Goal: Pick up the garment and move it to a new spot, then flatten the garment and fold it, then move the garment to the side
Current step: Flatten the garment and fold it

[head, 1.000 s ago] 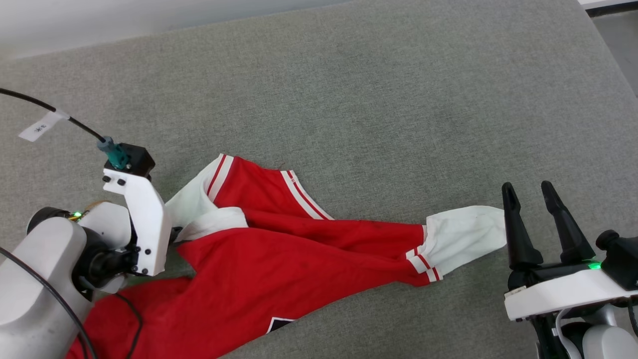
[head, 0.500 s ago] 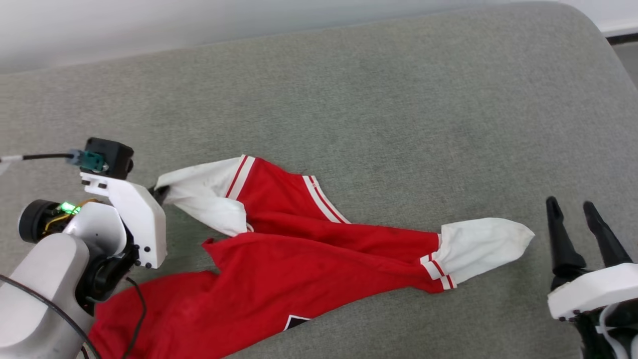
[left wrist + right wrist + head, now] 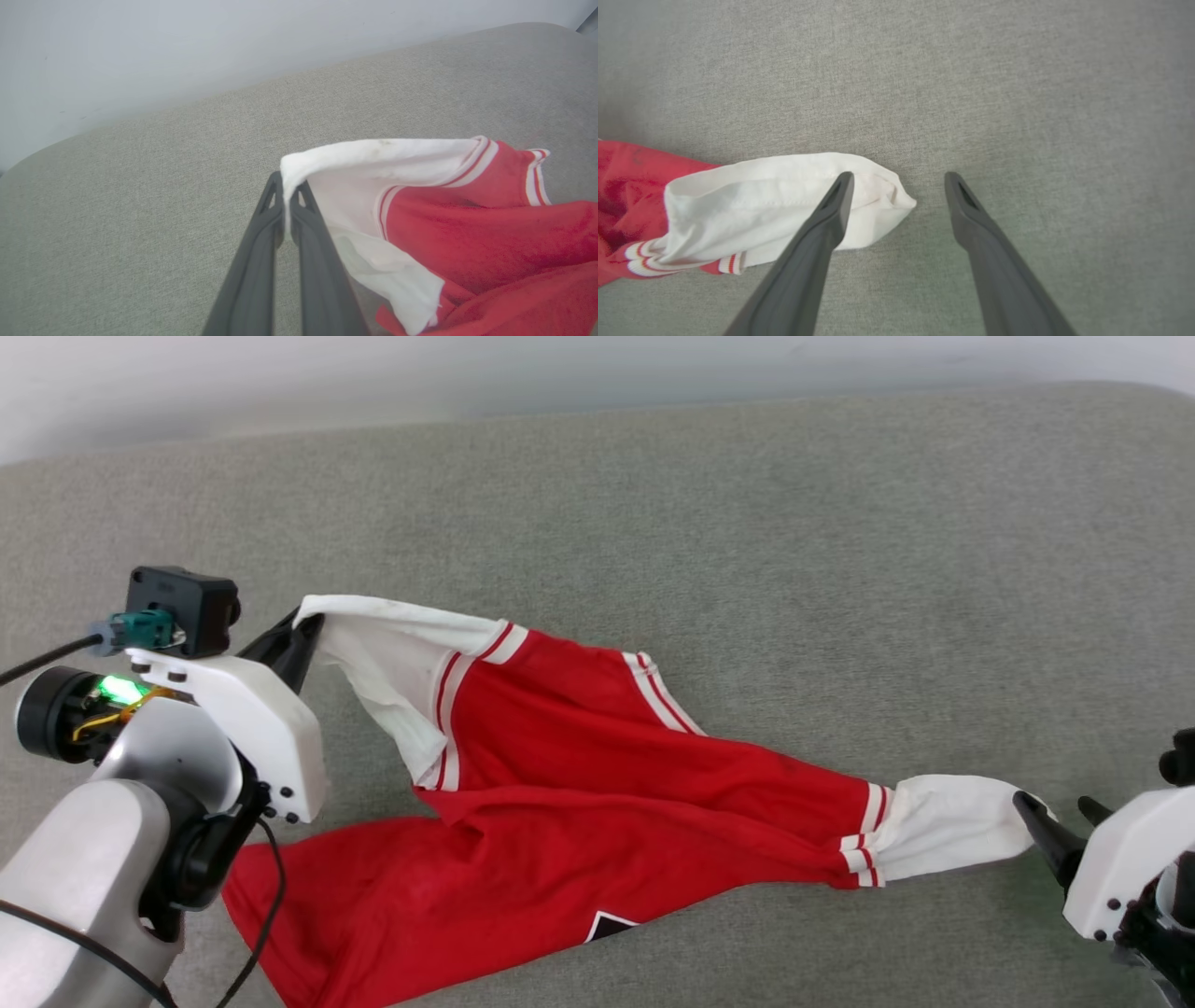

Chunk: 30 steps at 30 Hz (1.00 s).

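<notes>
Garment [image 3: 597, 775] lies stretched across the grey cushion [image 3: 747, 523], long axis running from the left fingers [image 3: 261, 224], pinched shut on one white sleeve edge, to the right fingers [image 3: 822, 224], spread wide, with the other sleeve's end right at their tips.

We're looking at a cushion [image 3: 747, 523] w/ a grey woven fabric top, running across most of the head view. Its far edge is curving over soft & rounded, and in the left wrist view its corners are rounding off too. Behind it a plain pale wall [image 3: 467, 373] is rising, whitish-grey. Light is falling soft & even.
</notes>
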{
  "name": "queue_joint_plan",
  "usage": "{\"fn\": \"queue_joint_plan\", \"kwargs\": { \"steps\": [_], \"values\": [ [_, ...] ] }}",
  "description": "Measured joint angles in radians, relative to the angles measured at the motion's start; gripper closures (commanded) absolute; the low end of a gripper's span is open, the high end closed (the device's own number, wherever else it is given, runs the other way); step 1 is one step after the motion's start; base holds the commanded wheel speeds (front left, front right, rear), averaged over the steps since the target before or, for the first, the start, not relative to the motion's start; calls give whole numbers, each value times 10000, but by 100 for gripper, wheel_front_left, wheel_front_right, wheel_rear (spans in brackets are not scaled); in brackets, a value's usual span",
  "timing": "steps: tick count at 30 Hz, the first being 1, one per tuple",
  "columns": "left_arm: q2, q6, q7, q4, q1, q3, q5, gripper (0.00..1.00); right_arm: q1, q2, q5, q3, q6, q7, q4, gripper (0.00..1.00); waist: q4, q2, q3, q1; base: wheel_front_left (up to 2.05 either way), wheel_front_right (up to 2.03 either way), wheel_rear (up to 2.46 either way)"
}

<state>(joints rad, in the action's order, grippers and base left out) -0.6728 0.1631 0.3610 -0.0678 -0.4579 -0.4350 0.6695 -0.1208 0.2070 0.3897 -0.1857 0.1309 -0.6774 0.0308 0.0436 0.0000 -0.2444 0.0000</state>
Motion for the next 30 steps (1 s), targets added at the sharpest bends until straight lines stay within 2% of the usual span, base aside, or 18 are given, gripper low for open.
{"fn": "queue_joint_plan", "kwargs": {
  "steps": [5, 13, 15, 21, 30],
  "values": [
    [182, 56, 10, -236, -104, -163, -71, 100, -543, 320, 115, 531, 0, -932, 709, 0, -220, 0, -303, 0, 0, 0, 0],
    [295, 46, -56, -190, -228, -224, -107, 100, -1092, 732, 702, 1256, -4, -1730, 1670, 0, -436, 0, -632, 0, 0, 0, 0],
    [311, 42, -94, -153, -243, -224, -75, 100, -1258, 777, 813, 1319, -6, -1996, 1854, 100, -451, 0, -641, 0, 0, 0, 0],
    [284, 23, -244, -23, -274, -146, -48, 100, -1534, 796, 1039, 1609, -10, -2180, 2031, 100, -374, 0, -489, 0, 0, 0, 0],
    [395, -151, -667, 644, -1074, 82, -50, 100, -3002, 1241, 251, 1521, 0, -589, 1749, 100, -153, 0, 209, 0, 0, 0, 0]
  ]
}}
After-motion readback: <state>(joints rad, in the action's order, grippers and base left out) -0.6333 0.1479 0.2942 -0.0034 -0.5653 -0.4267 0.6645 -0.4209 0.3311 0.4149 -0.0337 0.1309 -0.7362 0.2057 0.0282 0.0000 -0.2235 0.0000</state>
